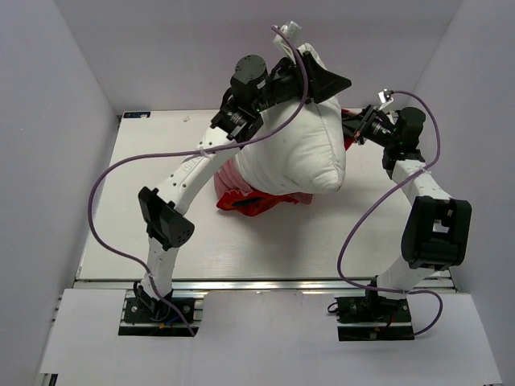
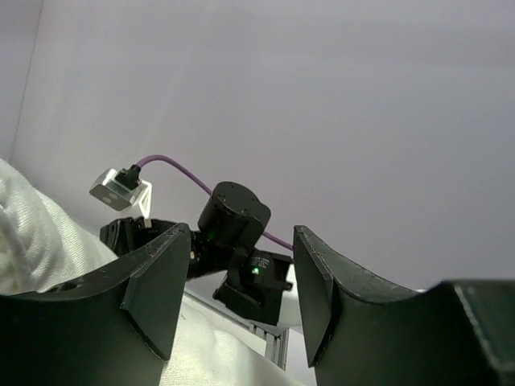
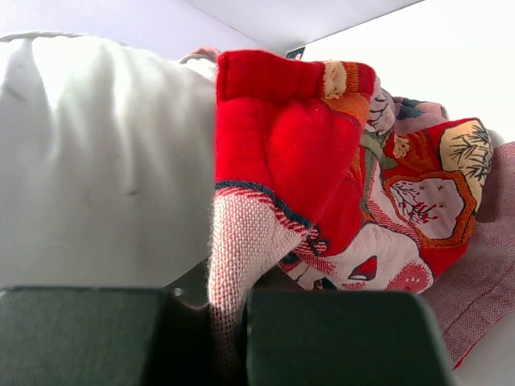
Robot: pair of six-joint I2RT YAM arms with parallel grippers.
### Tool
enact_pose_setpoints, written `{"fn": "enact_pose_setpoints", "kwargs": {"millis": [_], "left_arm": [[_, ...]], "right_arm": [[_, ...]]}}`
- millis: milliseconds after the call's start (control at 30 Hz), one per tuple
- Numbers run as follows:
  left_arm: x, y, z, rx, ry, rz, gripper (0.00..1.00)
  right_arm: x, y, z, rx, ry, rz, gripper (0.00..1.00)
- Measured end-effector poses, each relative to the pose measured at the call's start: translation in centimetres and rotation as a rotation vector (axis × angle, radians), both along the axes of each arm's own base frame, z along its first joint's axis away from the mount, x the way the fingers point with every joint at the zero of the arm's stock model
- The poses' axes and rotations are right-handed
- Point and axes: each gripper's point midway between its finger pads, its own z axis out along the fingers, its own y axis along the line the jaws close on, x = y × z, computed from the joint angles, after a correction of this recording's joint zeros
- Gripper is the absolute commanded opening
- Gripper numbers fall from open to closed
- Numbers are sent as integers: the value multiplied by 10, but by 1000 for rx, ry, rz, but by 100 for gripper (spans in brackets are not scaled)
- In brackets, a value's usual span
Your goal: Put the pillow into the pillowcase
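The white pillow point(image 1: 294, 149) stands tilted up over the middle of the table, its top corner at my left gripper point(image 1: 324, 80). In the left wrist view that gripper point(image 2: 241, 241) is open, with pillow fabric point(image 2: 36, 241) against its left finger and low under the gap. The red-orange pillowcase point(image 1: 257, 201) lies bunched under the pillow's lower edge. My right gripper point(image 1: 356, 131) is at the pillow's right side. In the right wrist view it point(image 3: 229, 301) is shut on a fold of the pillowcase point(image 3: 290, 161), with the pillow point(image 3: 105, 153) just to the left.
White enclosure walls rise close on the left, right and far sides of the white table point(image 1: 161, 233). An aluminium rail point(image 1: 265, 283) runs along the near edge by the arm bases. Through the left gripper's gap I see the right arm's wrist point(image 2: 233, 221).
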Motion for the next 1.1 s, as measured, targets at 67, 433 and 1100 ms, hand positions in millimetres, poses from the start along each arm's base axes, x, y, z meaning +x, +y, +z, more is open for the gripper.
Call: {"fn": "enact_pose_setpoints", "kwargs": {"millis": [67,433,1100], "left_arm": [[-2,7,4,3,8,9,64],[-2,48,24,-1,28,62,64],[11,-1,17,-280,101,-247,84]], "right_arm": [[2,-1,0,0,6,-6,0],[18,-5,-1,-19,41,-56,0],[22,8,-20,-77,70,-87,0]]}}
